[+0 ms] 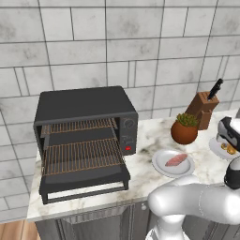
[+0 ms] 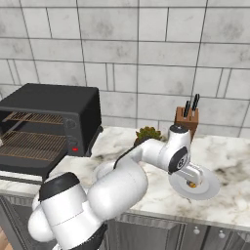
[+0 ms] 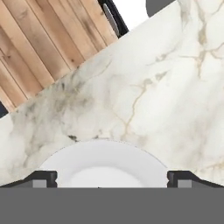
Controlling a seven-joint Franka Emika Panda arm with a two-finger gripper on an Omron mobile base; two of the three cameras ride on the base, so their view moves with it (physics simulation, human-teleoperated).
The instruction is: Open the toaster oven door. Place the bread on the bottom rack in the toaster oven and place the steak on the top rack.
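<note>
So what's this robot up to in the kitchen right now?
It is loading a toaster oven. The oven door is already folded down, and both wire racks inside look bare. A steak waits on a white plate beside the oven. The arm has swung right, and its open gripper hangs over a second plate with a small golden piece of bread, holding nothing yet.
</note>
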